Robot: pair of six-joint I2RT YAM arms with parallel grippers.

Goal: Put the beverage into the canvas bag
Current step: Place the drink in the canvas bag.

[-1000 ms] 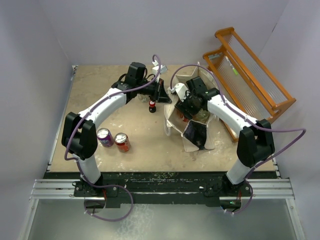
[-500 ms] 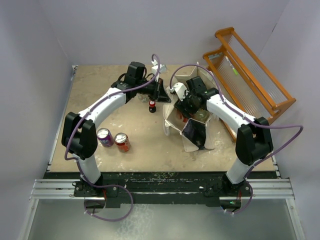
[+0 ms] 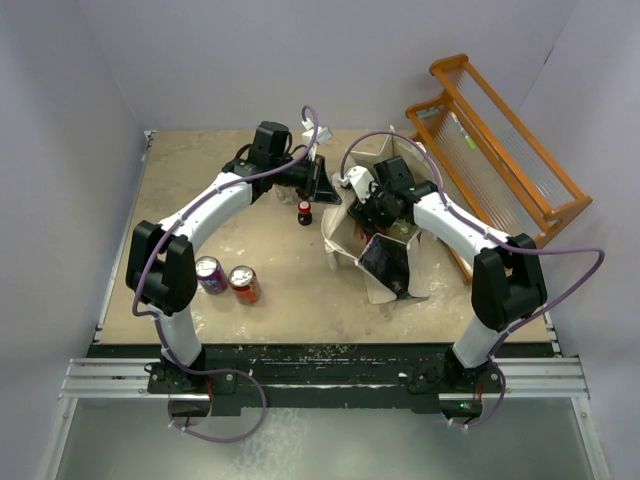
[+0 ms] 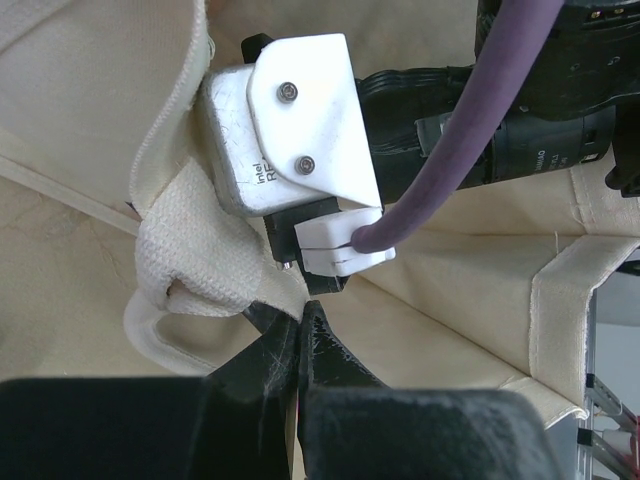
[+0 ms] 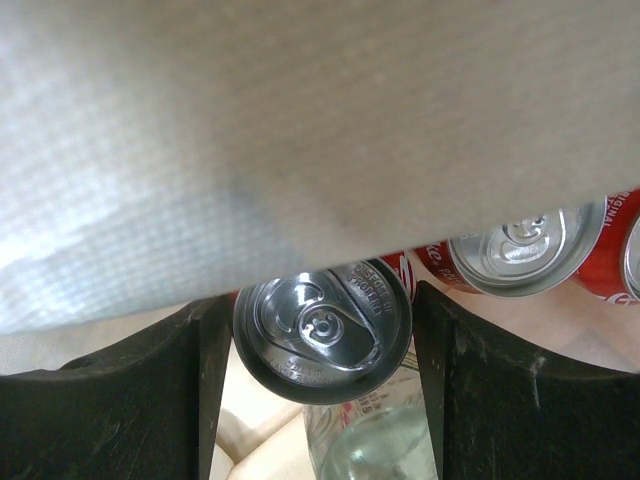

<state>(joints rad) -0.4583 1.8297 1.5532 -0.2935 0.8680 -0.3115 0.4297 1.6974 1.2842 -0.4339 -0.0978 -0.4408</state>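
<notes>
Inside the canvas bag, which stands on the right half of the counter, the right tool grips a beverage can. The can is upright, top towards the wrist camera, with one finger against each side of its body. A fold of cream canvas fills the upper part of that view. Two red cans lie just beside the gripped one, and a clear bottle shows below it, so the bag already has contents. The overhead view confirms that the right wrist is within the bag mouth. The left tool is closed, and its fingertips meet at the webbing of the bag rim. It appears to pinch that edge and hold the mouth open on the side facing the left arm. Judged from these views, the carry and the insertion are done. The beverage is within the bag walls but not yet released. Whether it rests on the bag floor or hangs above it cannot be told. The remaining steps are to open the right tool, lift it clear without catching the canvas, and let go of the rim. Two loose cans and a small dark bottle stand on the counter outside the bag. Whether they belong to the task cannot be told.
</notes>
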